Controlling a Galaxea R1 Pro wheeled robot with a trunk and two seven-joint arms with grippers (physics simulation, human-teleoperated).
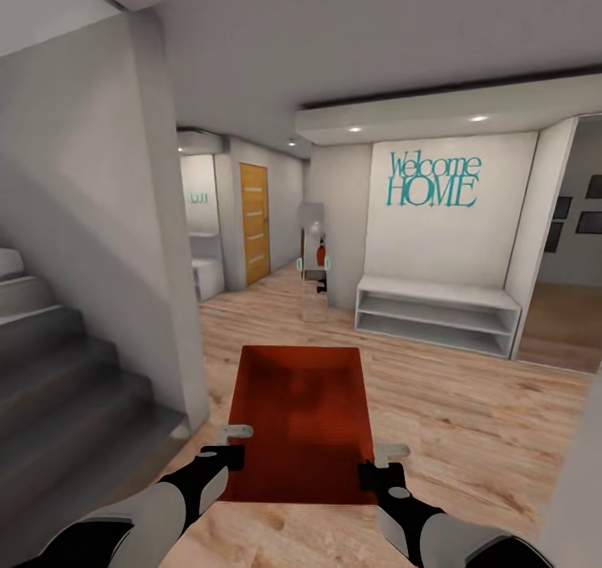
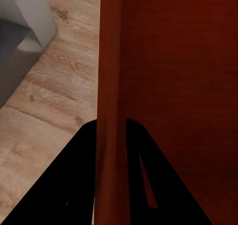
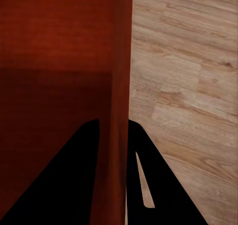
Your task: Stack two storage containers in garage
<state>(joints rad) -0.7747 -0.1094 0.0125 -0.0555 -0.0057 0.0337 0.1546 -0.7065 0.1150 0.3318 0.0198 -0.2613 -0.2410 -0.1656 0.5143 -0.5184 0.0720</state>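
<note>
Wood-floored hallway (image 1: 468, 417), lidless orange-red container (image 1: 301, 422), left pincer (image 1: 224, 457) and right pincer (image 1: 378, 476) clamping its thin walls

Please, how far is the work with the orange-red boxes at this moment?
Done: one orange-red rectangular open bin is lifted, carried over light wood plank floor. In hand: left pincer and right pincer each clamp a thin side wall. Left: the hallway with the teal "Welcome HOME" lettering is no garage; delivery, the second bin and stacking remain.
</note>
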